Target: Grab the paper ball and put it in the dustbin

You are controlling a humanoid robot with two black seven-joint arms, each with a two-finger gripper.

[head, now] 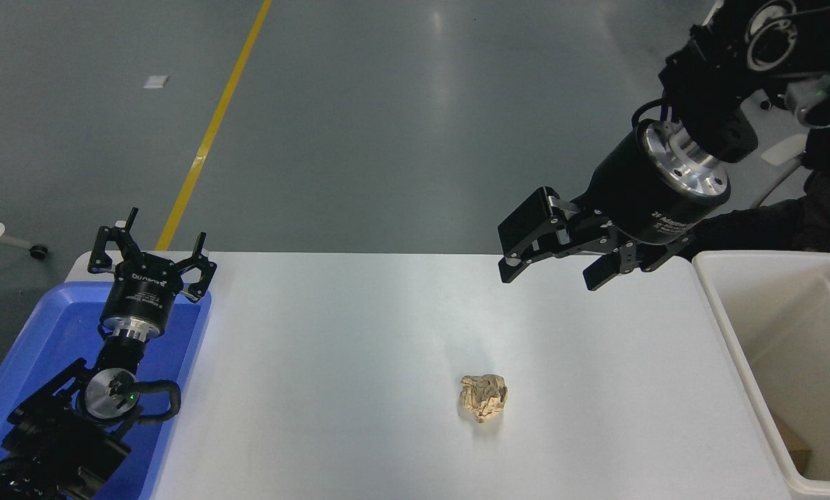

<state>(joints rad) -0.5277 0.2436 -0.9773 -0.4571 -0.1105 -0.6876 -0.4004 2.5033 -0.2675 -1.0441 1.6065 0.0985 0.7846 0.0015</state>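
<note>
**Right gripper poised above the desk, paper ball not yet taken**

The right gripper [552, 266] hangs high over the far side of the white desk [331, 333], its 2 fingers spread wide with nothing between them. The paper ball [483, 397] lies alone on the desk, nearer the camera than the gripper and a little to its left, well apart from it. The dustbin [731, 347] stands at the desk's right edge, its deep cream walls open upward. The left gripper [152, 267] is parked at the lower left over the blue tray [32, 333], fingers apart and empty.

The step in hand looks to be the approach. To do it well, the gripper should travel back toward the robot and down until the ball sits centred between the fingers, then close gently, since crumpled paper gives and can squirt sideways if pinched off-centre.

The ball is an irregular lump with no clear heading; if anything, it seems slightly longer along a diagonal from upper left to lower right. Closing across the shorter width would likely hold better.
</note>
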